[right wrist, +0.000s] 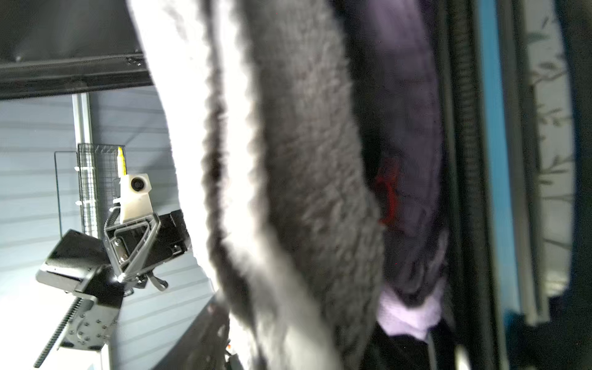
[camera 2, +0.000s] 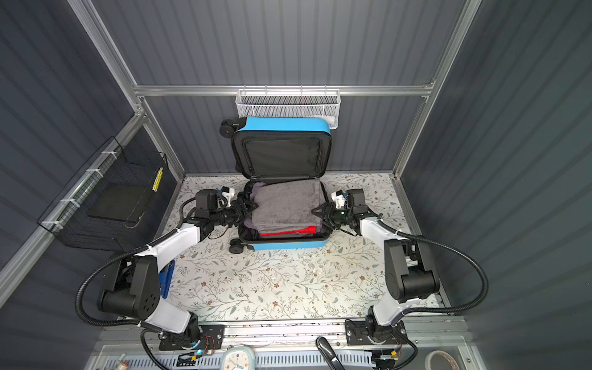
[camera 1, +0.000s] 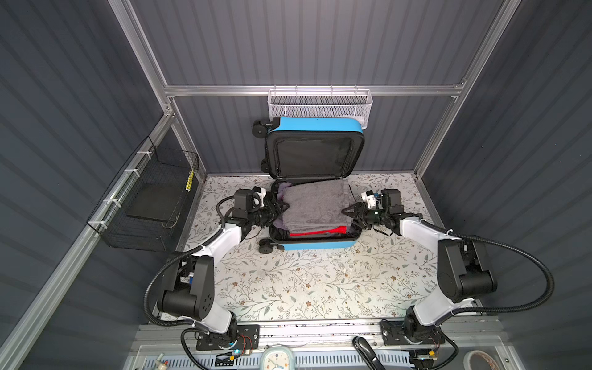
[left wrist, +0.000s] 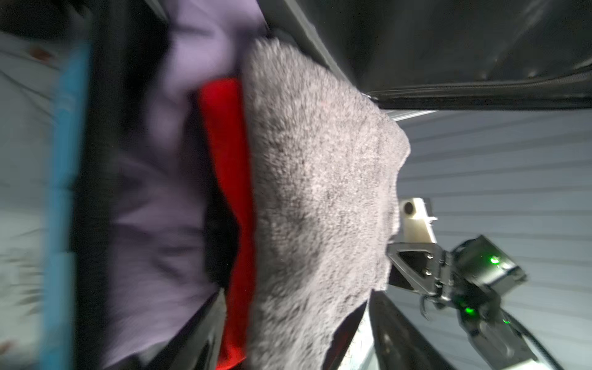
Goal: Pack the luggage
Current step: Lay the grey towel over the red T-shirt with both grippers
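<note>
The blue luggage (camera 1: pixel 315 246) (camera 2: pixel 288 246) lies open at the table's back, its black-lined lid (camera 1: pixel 314 157) upright against the wall. A grey towel (camera 1: pixel 312 208) (left wrist: pixel 320 192) (right wrist: pixel 304 160) lies on top in the lower half, over a red garment (camera 1: pixel 320 231) (left wrist: pixel 224 144) and a lavender one (camera 1: pixel 282 192) (left wrist: pixel 153 192). My left gripper (camera 1: pixel 278 208) (left wrist: pixel 288 320) is at the towel's left edge, jaws wide apart on either side of the cloth. My right gripper (camera 1: pixel 349 213) (right wrist: pixel 288 336) is at the towel's right edge, jaws apart, partly hidden by towel.
A white mesh basket (camera 1: pixel 318 105) hangs on the back rail above the lid. A black wire basket (camera 1: pixel 150 198) hangs on the left wall. The floral table (camera 1: pixel 320 282) stretches in front of the luggage. A small clock (camera 1: pixel 278 358) sits below the front rail.
</note>
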Controlling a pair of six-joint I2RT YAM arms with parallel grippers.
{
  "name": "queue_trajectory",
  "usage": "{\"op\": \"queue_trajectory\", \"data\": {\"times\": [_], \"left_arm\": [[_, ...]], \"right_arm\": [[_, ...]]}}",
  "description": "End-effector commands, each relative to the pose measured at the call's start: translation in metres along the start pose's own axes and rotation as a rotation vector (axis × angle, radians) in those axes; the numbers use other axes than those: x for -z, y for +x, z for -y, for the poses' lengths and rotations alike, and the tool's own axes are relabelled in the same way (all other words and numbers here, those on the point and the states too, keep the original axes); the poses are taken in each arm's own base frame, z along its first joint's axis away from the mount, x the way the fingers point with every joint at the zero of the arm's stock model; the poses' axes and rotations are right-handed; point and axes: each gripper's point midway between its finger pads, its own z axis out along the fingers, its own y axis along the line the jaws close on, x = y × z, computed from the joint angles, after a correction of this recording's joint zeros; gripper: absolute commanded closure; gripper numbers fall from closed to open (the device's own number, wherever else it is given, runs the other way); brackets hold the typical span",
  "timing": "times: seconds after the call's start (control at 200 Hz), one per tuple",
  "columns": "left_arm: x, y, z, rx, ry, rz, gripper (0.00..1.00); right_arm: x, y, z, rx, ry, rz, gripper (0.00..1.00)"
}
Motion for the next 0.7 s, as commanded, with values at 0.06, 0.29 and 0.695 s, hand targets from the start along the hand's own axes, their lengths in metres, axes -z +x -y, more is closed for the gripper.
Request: {"op": "queue_trajectory", "data": {"times": [0.06, 0.29, 0.695], "left_arm": [[0.035, -0.031, 0.01, -0.087, -0.067, 0.086, 0.01], [0.048, -0.049, 0.08, -0.204, 0.061, 0.079, 0.0], [-0.041, 0.006, 0.131, -0.227, 0.225, -0.118, 0.0]], "right_arm": [[0.026, -0.005, -0.016, 0.08, 0.092, 0.045, 0.33], [0.067, -0.024, -0.026, 0.13, 0.202, 0.166, 0.36], [0.023, -0.071, -0.053, 0.101, 0.047, 0.147, 0.75]]}}
